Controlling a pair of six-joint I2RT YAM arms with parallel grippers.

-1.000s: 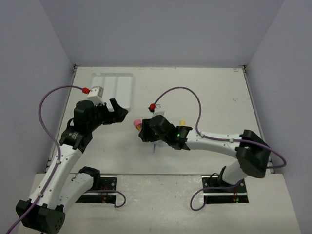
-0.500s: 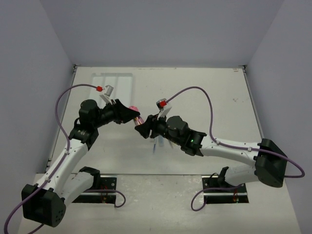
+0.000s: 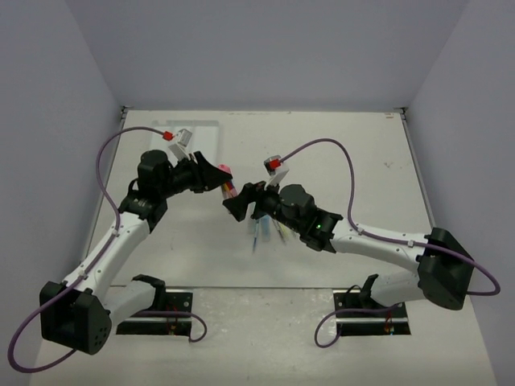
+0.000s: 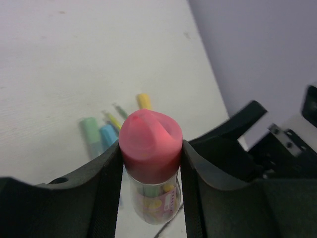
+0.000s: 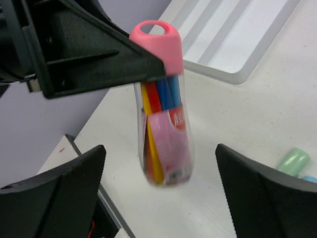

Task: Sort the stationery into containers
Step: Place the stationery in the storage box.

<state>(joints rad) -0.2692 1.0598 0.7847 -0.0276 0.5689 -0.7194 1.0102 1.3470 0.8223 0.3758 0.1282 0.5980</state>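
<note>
A clear tube [image 5: 165, 130] with a pink cap [image 4: 150, 141], filled with coloured pens, hangs upright above the table. My left gripper [image 4: 151, 154] is shut on the cap, one finger [image 5: 101, 59] against each side. In the top view the tube [image 3: 228, 183] sits between the two arms. My right gripper [image 5: 159, 153] stands open, its fingers wide on either side of the tube's lower body and not touching it. The white divided tray [image 3: 191, 141] lies at the back left, behind the left arm. Green [image 4: 90, 131], blue [image 4: 108, 135] and yellow [image 4: 144, 100] highlighters lie on the table.
Loose pens and highlighters [image 3: 268, 231] lie under the right arm's wrist. The tray's corner [image 5: 237, 74] shows just beyond the tube in the right wrist view. A green highlighter [image 5: 293, 161] lies at the right edge there.
The right gripper lifted the tube. The left gripper swung over from the tray and shut on the pink cap. The right gripper then opened and let go.
</note>
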